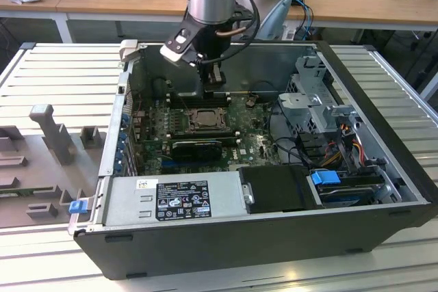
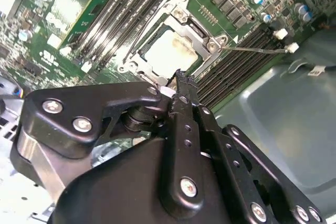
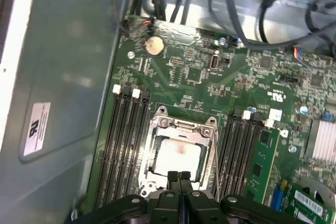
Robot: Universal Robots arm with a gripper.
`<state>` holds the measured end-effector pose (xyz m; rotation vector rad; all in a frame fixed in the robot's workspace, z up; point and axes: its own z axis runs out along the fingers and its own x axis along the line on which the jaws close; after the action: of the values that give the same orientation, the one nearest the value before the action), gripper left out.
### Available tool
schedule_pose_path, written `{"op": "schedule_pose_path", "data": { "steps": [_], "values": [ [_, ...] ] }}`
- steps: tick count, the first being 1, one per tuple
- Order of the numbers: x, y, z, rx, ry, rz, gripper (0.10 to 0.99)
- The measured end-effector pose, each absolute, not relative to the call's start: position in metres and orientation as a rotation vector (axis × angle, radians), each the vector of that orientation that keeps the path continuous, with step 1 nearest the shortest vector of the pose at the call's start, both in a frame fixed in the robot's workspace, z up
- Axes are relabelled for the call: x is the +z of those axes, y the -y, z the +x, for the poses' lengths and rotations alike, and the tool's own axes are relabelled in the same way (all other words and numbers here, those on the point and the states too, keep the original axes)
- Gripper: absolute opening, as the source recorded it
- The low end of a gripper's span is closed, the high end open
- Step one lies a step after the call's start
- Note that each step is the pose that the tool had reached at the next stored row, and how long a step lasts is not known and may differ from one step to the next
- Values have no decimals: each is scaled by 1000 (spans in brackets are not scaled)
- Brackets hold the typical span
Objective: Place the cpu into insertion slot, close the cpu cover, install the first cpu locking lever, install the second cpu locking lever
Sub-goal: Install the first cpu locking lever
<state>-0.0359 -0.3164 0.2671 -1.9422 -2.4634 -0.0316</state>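
– Gripper (image 3: 178, 176) state, for the log?
– Clenched: both fingers (image 3: 171, 182) pressed flat together, nothing seen between them. Tips hover right over one edge of the insertion slot (image 3: 161, 112); contact not confirmed.
– Cpu?
– The cpu (image 3: 176, 157) lies flat in the slot, and the cpu cover (image 3: 181, 128) is down around it, framing the pale metal top. Steps one and two read as done; my judgement is that lever work is in hand.
– Evidence?
– Second wrist view: a locking lever (image 2: 254, 50), a thin rod, juts from a slot corner across the memory slots (image 2: 231, 77) beside it, apparently unlatched. First wrist view gives instead a thin wire (image 3: 215, 156) hugging one slot side; latched or not, cannot tell.
– What does latching demand?
– Judgement: closed tips must bear squarely on that slim rod, push it down, then tuck it under its hook. A slip would hit the motherboard (image 3: 194, 72).
– Exterior view?
– Context: the arm reaches into the open computer case (image 1: 274, 251), gripper directly above the slot.
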Motion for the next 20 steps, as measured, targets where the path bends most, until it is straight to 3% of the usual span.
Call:
{"op": "schedule_pose_path", "data": {
  "steps": [20],
  "values": [
    [267,316,-36,-30,2735,-1529,106]
  ]
}}
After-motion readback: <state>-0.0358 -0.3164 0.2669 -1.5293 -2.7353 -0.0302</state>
